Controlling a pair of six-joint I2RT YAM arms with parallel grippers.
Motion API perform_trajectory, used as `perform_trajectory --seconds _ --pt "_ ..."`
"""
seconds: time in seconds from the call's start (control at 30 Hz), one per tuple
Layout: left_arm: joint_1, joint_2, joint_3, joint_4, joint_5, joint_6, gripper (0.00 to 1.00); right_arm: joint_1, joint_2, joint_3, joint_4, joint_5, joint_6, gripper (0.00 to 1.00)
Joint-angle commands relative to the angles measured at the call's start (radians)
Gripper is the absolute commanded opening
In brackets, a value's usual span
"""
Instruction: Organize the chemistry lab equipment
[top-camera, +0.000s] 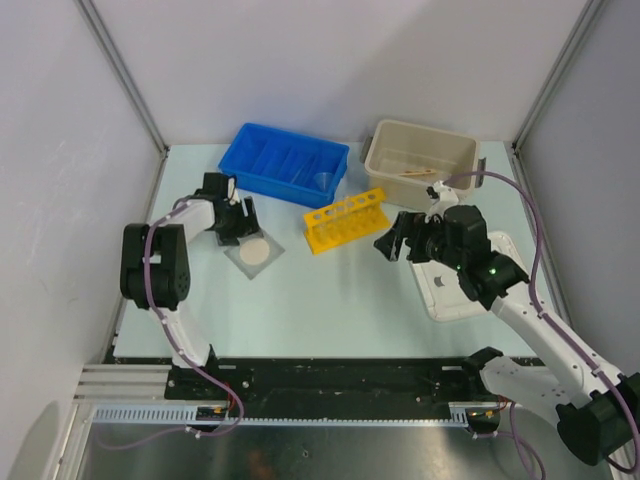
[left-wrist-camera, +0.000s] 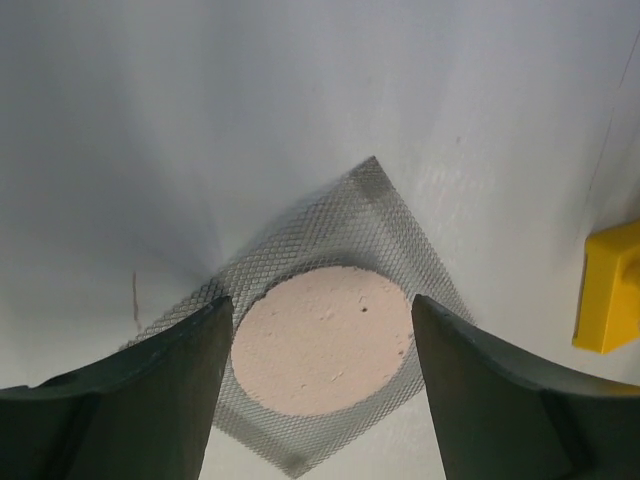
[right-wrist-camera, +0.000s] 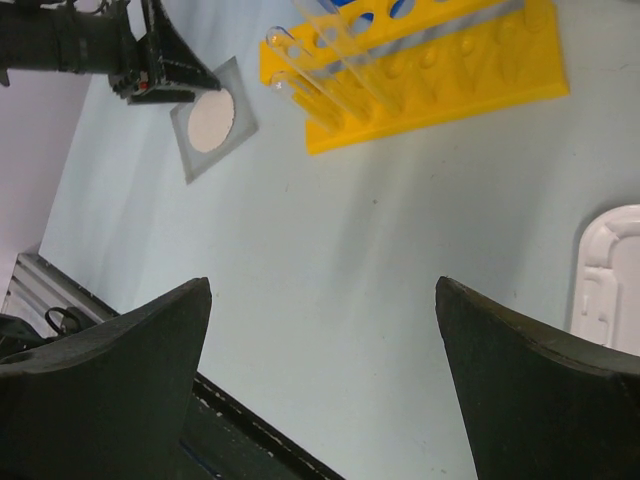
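Two pieces of the lab equipment lie out on the table (top-camera: 330, 300), so I judge the sorting to be partly done. The yellow test-tube rack (top-camera: 344, 221) stands near the table's middle. The square wire gauze (top-camera: 256, 253), with its pale round centre, lies flat to the left of the rack and a little nearer the arm bases.

Behind the rack on its right, the beige tub (top-camera: 425, 130) holds one wooden clamp stick (top-camera: 420, 173). Behind it on its left, the blue divided bin (top-camera: 295, 138) seems to hold one clear funnel (top-camera: 322, 180) in the corner closest to the rack. I cannot make out a wire triangle or a tiny blue piece anywhere. One white lid (top-camera: 450, 290) lies to the right of the rack, off the tub.

By count there is one rack, one gauze, one stick, one likely funnel, one bin, one tub and one lid. The right wrist view shows clear tubes in the rack, but I cannot count them.

The left gripper (top-camera: 238, 222) hangs just over the gauze, its fingers spread to either side of the pale disc and holding nothing. The gauze looks like the piece in hand. The right gripper (top-camera: 397, 240) hovers just right of the rack, its fingers likewise apart and empty. Left to do, as I judge it, are the gauze, perhaps the rack, and the lid.
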Motion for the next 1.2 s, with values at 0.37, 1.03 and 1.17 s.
perform_trajectory --seconds 0.37,1.03,1.17 --pt "-0.152 -0.300 -0.429 0.039 0.092 -0.182 0.80 0.139 -0.026 -0.128 0.065 0.075 0.098 0.99" --pt "-0.067 -0.312 -0.321 0.041 0.101 -0.163 0.66 0.431 0.337 -0.208 0.479 0.247 0.242 0.96" --pt "-0.081 -0.287 -0.344 0.042 0.094 -0.166 0.63 0.435 0.424 -0.208 0.565 0.226 0.264 0.95"
